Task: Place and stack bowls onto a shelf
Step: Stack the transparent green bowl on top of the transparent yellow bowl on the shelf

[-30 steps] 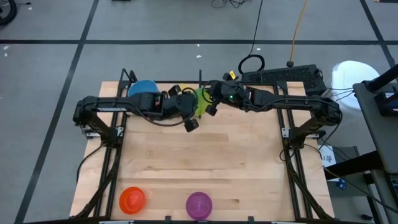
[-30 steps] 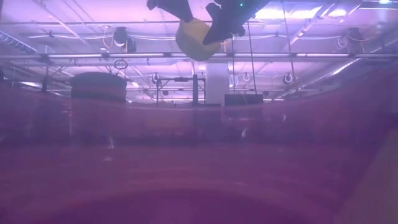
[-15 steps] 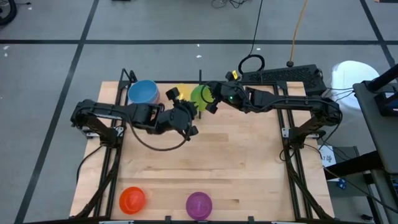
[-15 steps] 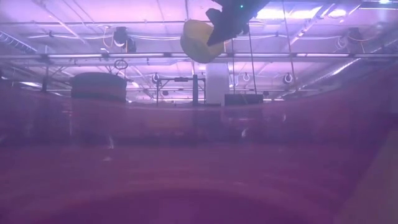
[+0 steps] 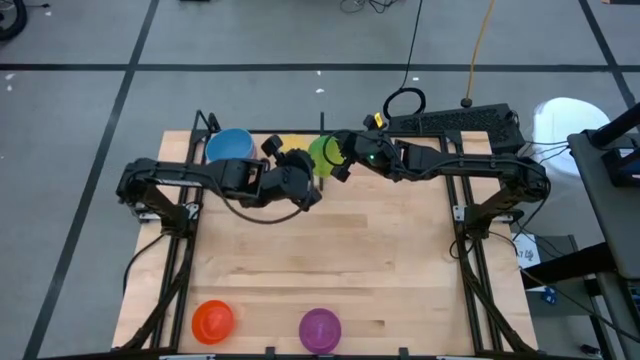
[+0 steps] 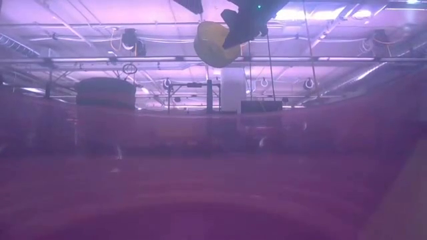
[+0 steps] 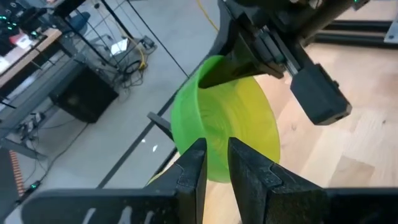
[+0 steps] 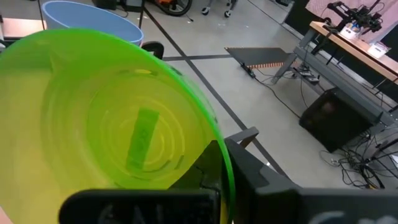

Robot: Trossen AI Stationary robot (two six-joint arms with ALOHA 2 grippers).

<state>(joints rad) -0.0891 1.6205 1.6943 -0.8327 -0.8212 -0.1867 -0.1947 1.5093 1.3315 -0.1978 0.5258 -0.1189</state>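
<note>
Green bowl (image 5: 324, 152) is hanging pinched in the closed right gripper (image 5: 336, 160) above the wood tabletop (image 5: 380, 250); left gripper (image 5: 300, 180) is gaping slightly, empty.

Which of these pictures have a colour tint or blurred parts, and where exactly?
Low view: a purple-pink tint covers everything, and the lower half is a smeared haze with no detail; the green bowl hanging near the top and the ceiling behind it stay readable. Right wrist view: the bowl fills the left half of the frame, its near rim soft. High view: evenly lit, sharp, no tint.
</note>
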